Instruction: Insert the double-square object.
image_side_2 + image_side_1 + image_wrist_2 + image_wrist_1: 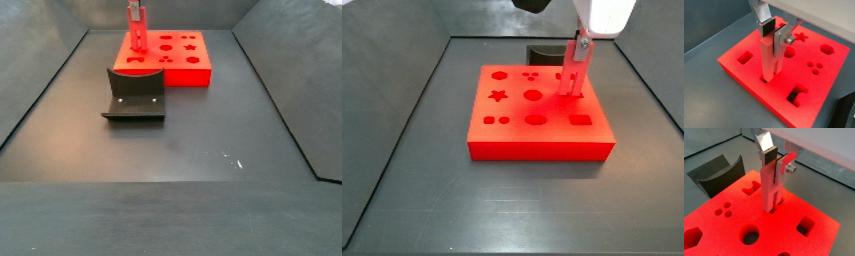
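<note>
The double-square object, a long thin red peg (769, 190), stands upright with its lower end in a hole of the flat red block (724, 228). My gripper (774, 165) is shut on the peg's top, one silver finger flat against its side and the dark pad against the other. Both wrist views show this; the peg (769, 62), gripper (773, 37) and block (827, 65) appear there too. In a side view the peg (575, 75) rises from the block's (529, 135) far right part. In another side view the peg (135, 25) stands at the block's (181, 70) left.
The block has several other shaped holes: star, circles, hexagon, squares. A dark grey curved holder (134, 95) stands on the floor beside the block, and shows in a wrist view (717, 173) and a side view (545, 52). Dark walls enclose the floor.
</note>
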